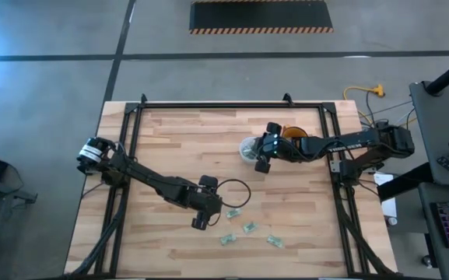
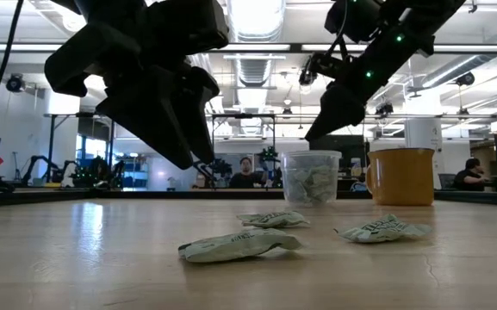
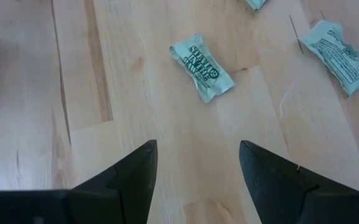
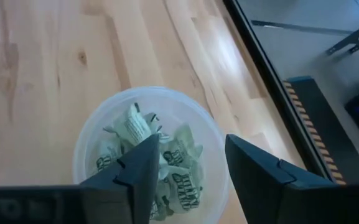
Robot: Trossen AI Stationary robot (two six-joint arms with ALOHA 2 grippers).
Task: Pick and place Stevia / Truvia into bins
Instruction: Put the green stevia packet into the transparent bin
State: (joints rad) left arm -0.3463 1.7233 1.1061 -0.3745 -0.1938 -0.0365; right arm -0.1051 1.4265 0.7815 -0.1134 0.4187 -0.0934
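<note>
High view: wooden table (image 1: pixel 170 140) inside a black frame. Left gripper (image 1: pixel 201 220) low over the near-centre boards, just beside a cluster of four loose Stevia sachets (image 1: pixel 249 228). Right gripper (image 1: pixel 260 152) poised directly over the clear cup (image 1: pixel 247 148), with an orange cup (image 1: pixel 292 132) a little way to the right of it. Cup contents partly visible, but finger spacing not legible from here.

Low view: three crumpled sachets (image 2: pixel 239 245) visible lying flat on the tabletop, the fourth not made out. Clear cup (image 2: pixel 310 177) standing upright, packed with sachets, orange cup (image 2: pixel 400 176) near it and apart. Dark bulk of the left gripper (image 2: pixel 198 155) hanging just above the wood; right gripper (image 2: pixel 317 129) above the cup rim. People seated in the room behind.

Left wrist view: left fingers (image 3: pixel 135 171) spread wide, nothing between them, bare boards below. One sachet (image 3: pixel 201 66) printed side up ahead of the tips, another (image 3: pixel 339 55) further off, a corner of a third at the frame edge.

Right wrist view: right fingers (image 4: pixel 139 168) parted wide and empty, straddling the mouth of the clear cup (image 4: pixel 98 134). Heap of green-and-white sachets (image 4: pixel 167 168) inside, partly visible from the overhead camera too. Black table frame beyond.
</note>
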